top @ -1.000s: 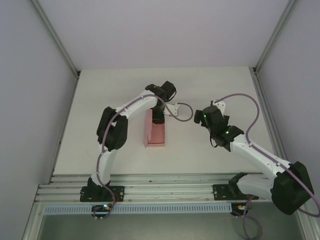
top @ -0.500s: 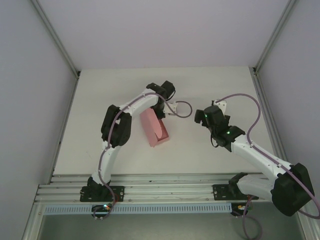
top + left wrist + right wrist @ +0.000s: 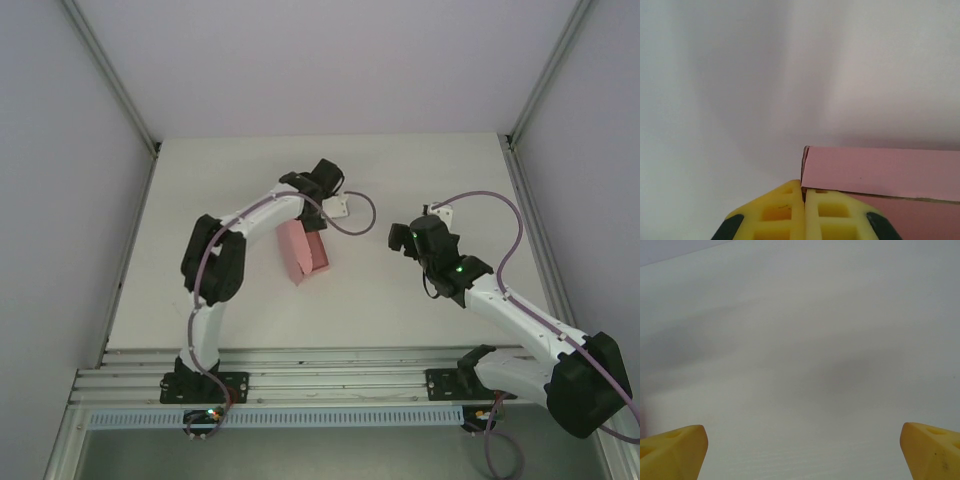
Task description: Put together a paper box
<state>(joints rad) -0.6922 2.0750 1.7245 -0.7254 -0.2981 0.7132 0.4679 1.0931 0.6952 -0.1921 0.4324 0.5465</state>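
Left pincer (image 3: 804,192), just clamped on an edge of the box (image 3: 880,172), is turning it for folding; right pincer (image 3: 804,430) is hanging wide open, empty.

Left wrist cam: paper box (image 3: 880,172) cut off at right & btm edges; left gripper (image 3: 803,195) finger bases cropped too. Top view: left arm (image 3: 262,212) covers box's far end. Right wrist cam: right gripper (image 3: 802,435) fingers (image 3: 675,447) cropped at btm corners.
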